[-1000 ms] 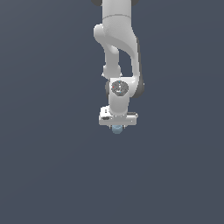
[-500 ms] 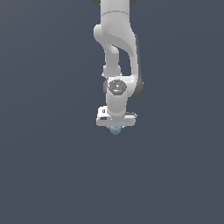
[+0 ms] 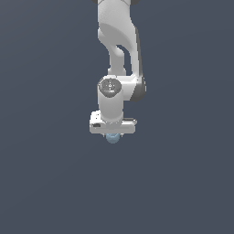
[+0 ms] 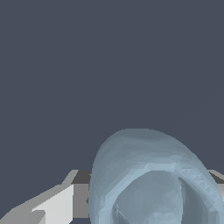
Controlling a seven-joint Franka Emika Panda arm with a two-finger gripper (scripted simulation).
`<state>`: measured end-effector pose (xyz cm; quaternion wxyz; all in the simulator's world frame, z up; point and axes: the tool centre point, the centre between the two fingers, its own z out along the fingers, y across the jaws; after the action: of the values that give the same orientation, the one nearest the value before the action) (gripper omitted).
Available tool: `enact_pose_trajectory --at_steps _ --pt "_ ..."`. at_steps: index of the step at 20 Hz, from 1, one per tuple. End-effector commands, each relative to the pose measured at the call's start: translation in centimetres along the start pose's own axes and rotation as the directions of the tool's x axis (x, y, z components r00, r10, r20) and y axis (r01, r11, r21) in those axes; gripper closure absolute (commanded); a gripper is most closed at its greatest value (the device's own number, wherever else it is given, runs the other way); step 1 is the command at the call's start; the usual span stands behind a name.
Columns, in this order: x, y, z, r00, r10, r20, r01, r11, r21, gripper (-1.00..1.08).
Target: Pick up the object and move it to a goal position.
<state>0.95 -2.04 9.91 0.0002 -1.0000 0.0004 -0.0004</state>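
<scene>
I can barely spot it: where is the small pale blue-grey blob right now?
In the exterior view, the pale blue-grey rounded blob sits near the picture's centre, directly under the white pincer bar; the wrist view shows it close up between grey fingers.

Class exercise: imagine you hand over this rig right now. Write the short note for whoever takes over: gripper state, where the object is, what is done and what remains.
Gripper: the jaws look shut on the object, which sits just under the white gripper bar; the wrist view shows it close up, hollow centre visible, with a finger beside it.
Done: the object appears grasped.
Left: carry it to the goal position. No goal marker shows in either view, so confirm the target before moving.
</scene>
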Motion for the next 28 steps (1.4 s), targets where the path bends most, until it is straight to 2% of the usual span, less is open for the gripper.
enact_pose_trajectory --at_steps 1,15,28 --pt "1.3 1.3 -1.5 1.000 0.000 0.000 0.000 1.000 0.000 1.08" --pt "7.8 7.4 -8.7 1.000 0.000 0.001 0.000 1.000 0.000 1.08" --pt "11.2 10.4 -12.2 1.000 0.000 0.001 0.000 1.000 0.000 1.08"
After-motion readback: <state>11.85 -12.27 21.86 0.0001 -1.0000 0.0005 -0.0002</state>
